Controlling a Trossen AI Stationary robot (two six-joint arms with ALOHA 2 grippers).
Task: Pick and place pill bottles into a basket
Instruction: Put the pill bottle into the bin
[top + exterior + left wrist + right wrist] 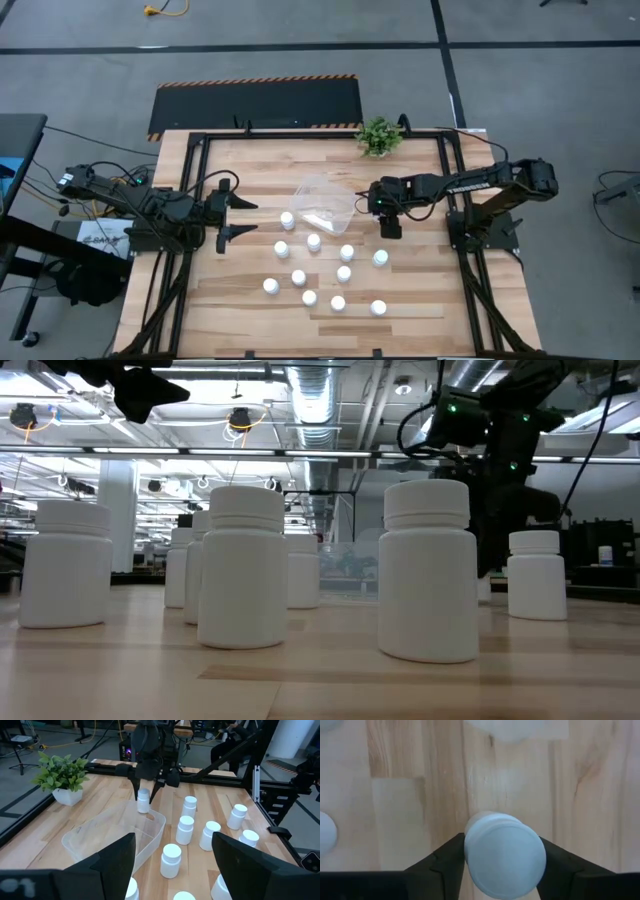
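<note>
The right gripper [144, 795] clamps 1 small white cylindrical pill bottle [143, 801] just off the right rim of the clear rectangular plastic basket [325, 200], toward the wooden table's [240, 300] far edge. The left gripper [236, 218] hovers with fingers spread near the left edge, and 11 matching bottles [314, 242] stand between the basket and the near edge.

You look down on a grey floor [560, 100] crossed by dark tape lines [300, 46], with a black mat edged in orange-and-black hazard stripes [255, 105] lying just beyond the wooden table [240, 310]. A yellow cable [165, 10] curls near the far edge. From table height, you see a ceiling of silver ducts [310, 390] and long strip lights [150, 452].
</note>
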